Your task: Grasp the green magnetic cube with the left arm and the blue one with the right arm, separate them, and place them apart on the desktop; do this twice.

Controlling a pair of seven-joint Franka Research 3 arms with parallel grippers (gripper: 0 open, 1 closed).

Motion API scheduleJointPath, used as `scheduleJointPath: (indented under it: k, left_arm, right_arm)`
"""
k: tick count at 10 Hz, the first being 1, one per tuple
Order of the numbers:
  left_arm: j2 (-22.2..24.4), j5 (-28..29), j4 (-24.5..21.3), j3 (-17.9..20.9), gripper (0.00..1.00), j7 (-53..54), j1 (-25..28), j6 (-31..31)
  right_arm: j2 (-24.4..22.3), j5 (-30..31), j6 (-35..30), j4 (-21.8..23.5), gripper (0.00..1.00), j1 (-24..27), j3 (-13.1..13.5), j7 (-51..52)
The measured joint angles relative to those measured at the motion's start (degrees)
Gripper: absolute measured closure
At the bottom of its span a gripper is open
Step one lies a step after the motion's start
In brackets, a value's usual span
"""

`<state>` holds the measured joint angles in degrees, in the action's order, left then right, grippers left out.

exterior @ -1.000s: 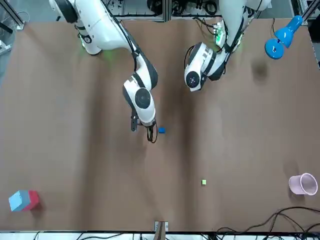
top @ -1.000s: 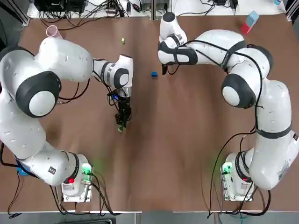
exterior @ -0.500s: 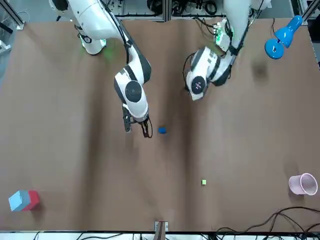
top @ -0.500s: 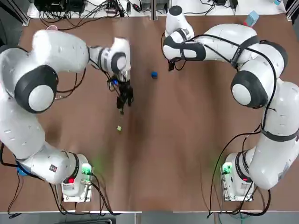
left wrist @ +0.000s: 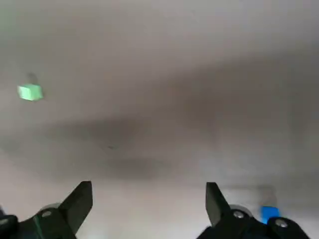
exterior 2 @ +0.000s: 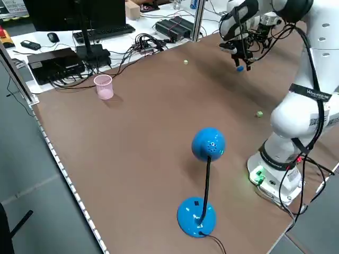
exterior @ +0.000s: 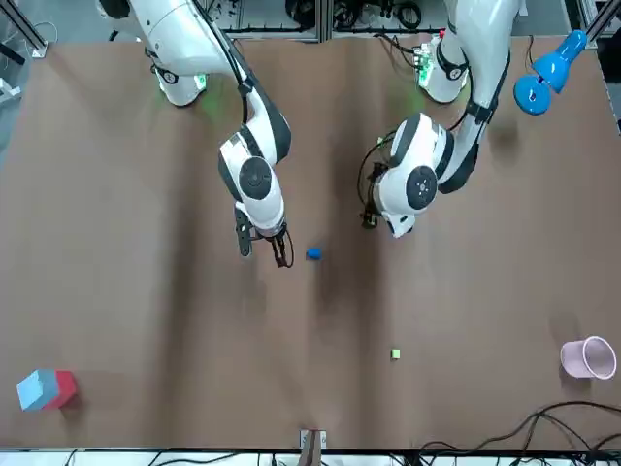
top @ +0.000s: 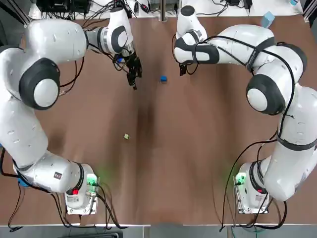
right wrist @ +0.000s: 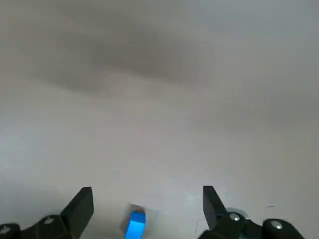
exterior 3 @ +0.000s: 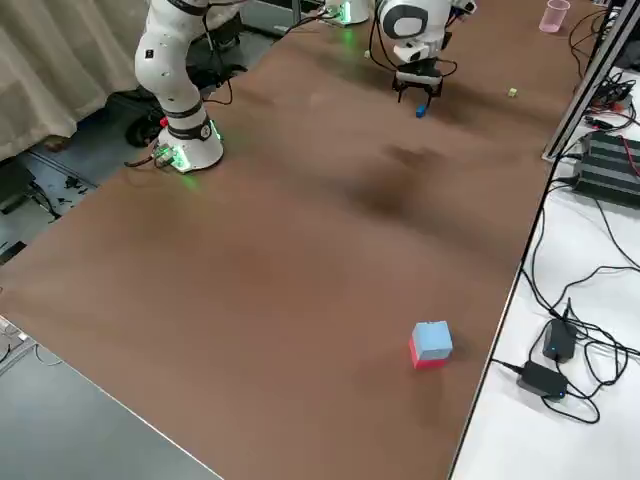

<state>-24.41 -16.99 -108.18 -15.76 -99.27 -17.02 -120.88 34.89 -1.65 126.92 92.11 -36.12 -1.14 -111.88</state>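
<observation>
Left gripper (top: 132, 77): over the far half of the table (top: 198, 148), fingers spread wide, nothing between them.
Right gripper (top: 184, 69): across from the left one, also spread wide and empty.
Blue cube (top: 163, 78): alone on the table between my two grippers, touching neither. It is just beside the right gripper, on its inner side, and farther from the left.
Nearer arm for blue: the right, which is the arm the task gives it to.
Green cube (top: 127, 136): well apart from my left gripper, back towards my base and almost straight behind it.
Second green cube (exterior: 395, 354): out beyond my left gripper, near the far edge.
Blue to green: well apart, no pair touching.
Axis: these are cubes, so I see no long side to line the fingers up with.
Judgement: one blue cube shows; I see no joined pair to grasp from here.
</observation>
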Motion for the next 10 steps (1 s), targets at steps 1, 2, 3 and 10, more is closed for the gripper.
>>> scheduleJointPath:
  k: [1,2,3,10]
  left_arm:
    - [-2.8,0.0,2.8,0.1,0.0,-1.2,-0.5,-2.1]
    - [-5.9,0.0,5.8,0.2,0.0,-3.1,-1.2,-4.4]
    - [-8.6,0.0,8.2,0.5,0.0,-4.4,-2.3,-7.5]
    - [-18.7,0.0,14.0,6.4,0.07,-8.8,-13.5,-20.9]
  right_arm:
    - [0.0,0.0,0.0,0.0,0.03,0.0,0.0,0.0]
    - [0.0,0.0,0.0,0.0,0.03,0.0,0.0,0.0]
    - [0.0,0.0,0.0,0.0,0.03,0.0,0.0,0.0]
    - [0.0,0.0,0.1,0.0,0.03,0.1,-0.1,0.0]
